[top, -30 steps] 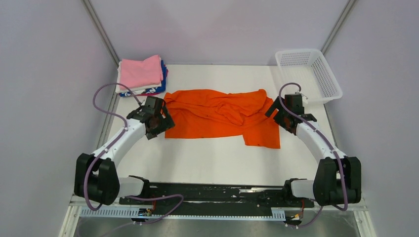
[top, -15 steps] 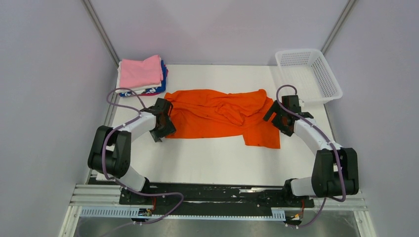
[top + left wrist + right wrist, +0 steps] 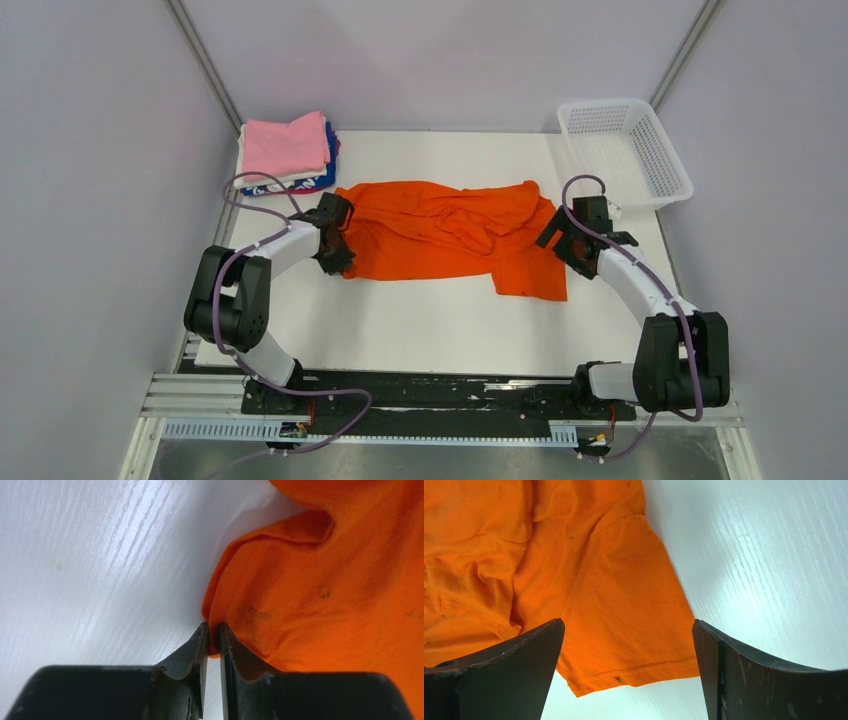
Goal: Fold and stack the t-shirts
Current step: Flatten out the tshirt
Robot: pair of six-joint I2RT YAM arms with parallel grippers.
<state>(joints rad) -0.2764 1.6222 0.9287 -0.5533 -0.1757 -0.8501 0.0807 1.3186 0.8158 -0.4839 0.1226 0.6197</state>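
Rumpled across the table, the orange t-shirt; in the far left corner, a folded stack topped pink. Pinched at its left edge between the left fingers; right sleeve framed by wide-spread right fingers.

On the near side of the orange t-shirt the table lies bare, free for passing. Past the shirt's far-left corner stands the stack of folded t-shirts; past its far-right, the white mesh basket. The left gripper and right gripper crowd its two ends.
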